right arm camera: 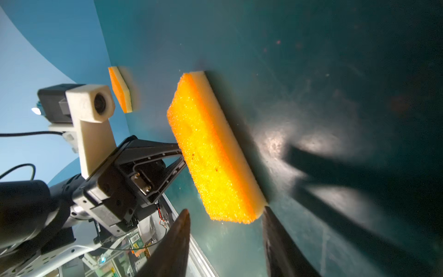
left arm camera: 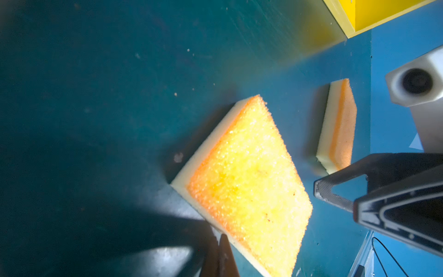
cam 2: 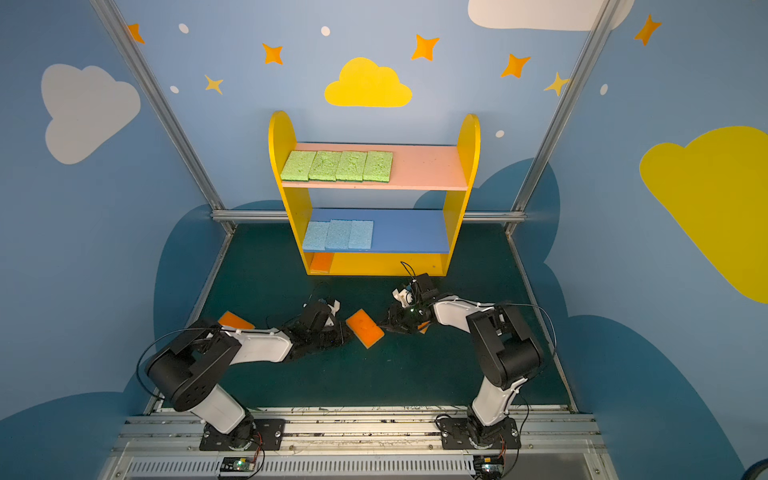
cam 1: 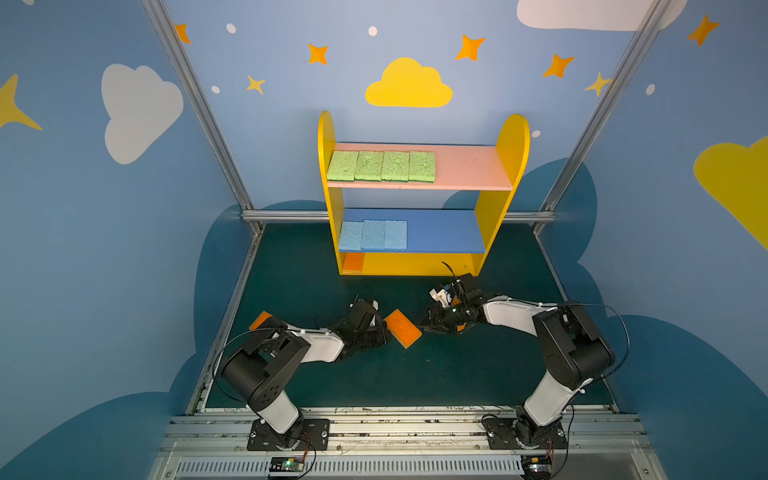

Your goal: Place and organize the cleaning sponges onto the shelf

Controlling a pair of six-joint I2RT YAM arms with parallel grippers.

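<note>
Cleaning sponges, flat rectangular porous pads, are mostly sorted onto the small three-tier shelf (cam 1: 513, 137) with yellow round-topped side panels. Four light green sponges (cam 1: 381, 166) lie in a row on the pink board (cam 1: 469, 168). Three light blue sponges (cam 1: 372, 235) lie on the blue board (cam 1: 444, 232). One shelved orange sponge (cam 1: 353, 262) sits at the left end of the yellow base (cam 1: 415, 264).

I count three orange-and-yellow pads left on the dark green worktop (cam 1: 457, 374): the middle sponge (cam 1: 402, 328) between the hands, the left sponge (cam 1: 260, 319) beside the left arm, and the right sponge (left arm camera: 340, 127), partly hidden by the right arm.

The left hand (left arm camera: 221, 239) has its fingers pressed together, tips against the middle sponge's edge. The right hand (right arm camera: 226, 215) is spread at that sponge's other end, not gripping it.

I judge the bottom tier alone unfinished.
</note>
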